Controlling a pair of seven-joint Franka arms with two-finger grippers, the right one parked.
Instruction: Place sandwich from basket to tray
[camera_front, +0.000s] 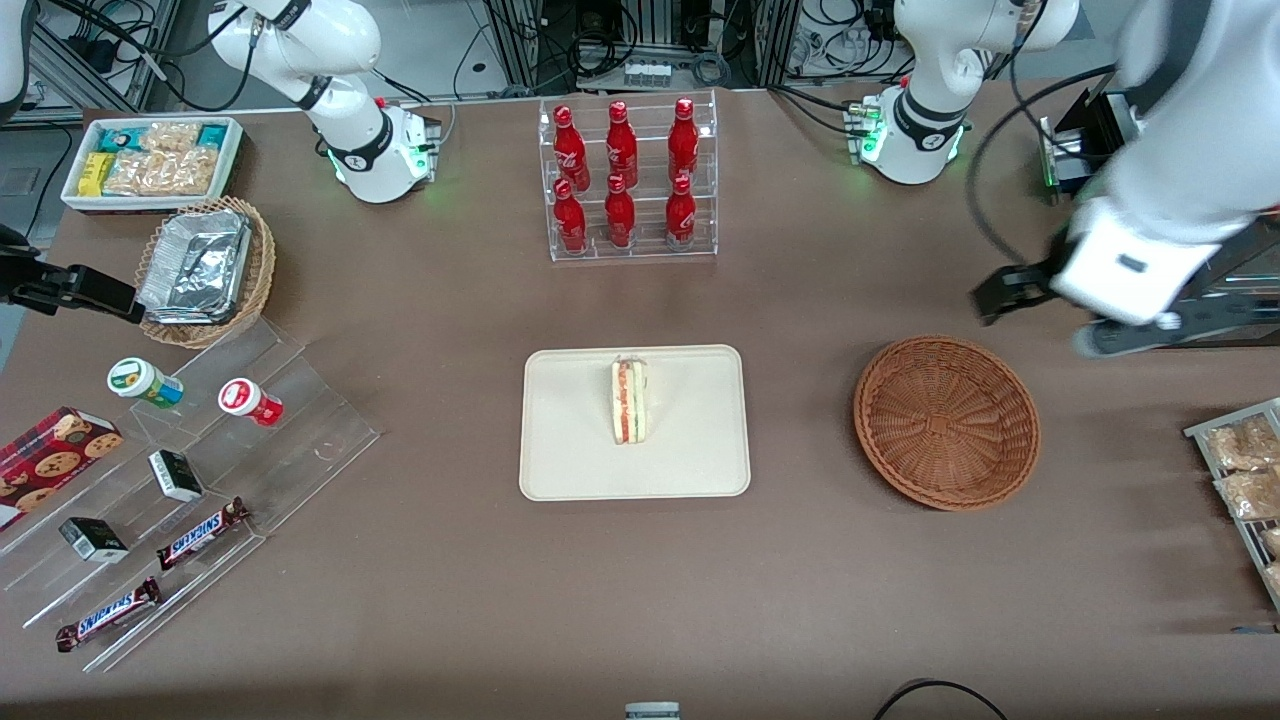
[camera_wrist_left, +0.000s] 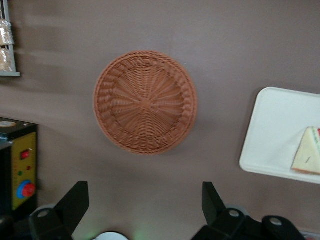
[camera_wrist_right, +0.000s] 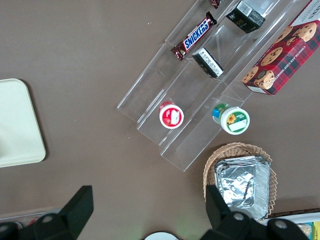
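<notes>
The sandwich (camera_front: 629, 402) lies on its side on the cream tray (camera_front: 560, 470) at the middle of the table, filling edge up. The reddish-brown wicker basket (camera_front: 946, 420) stands empty beside the tray, toward the working arm's end. My left gripper (camera_front: 1000, 292) hangs open and empty above the table, a little farther from the front camera than the basket. In the left wrist view the basket (camera_wrist_left: 145, 102) is ahead of the open gripper (camera_wrist_left: 144, 186), with the tray (camera_wrist_left: 272, 135) and sandwich (camera_wrist_left: 307, 157) off to one side.
A rack of red bottles (camera_front: 625, 180) stands farther back than the tray. A tan basket with foil containers (camera_front: 205, 270), a white snack bin (camera_front: 150, 160) and an acrylic snack stand (camera_front: 180, 480) sit toward the parked arm's end. A wire rack of packets (camera_front: 1245, 480) and a black control box (camera_wrist_left: 20, 170) are near the working arm.
</notes>
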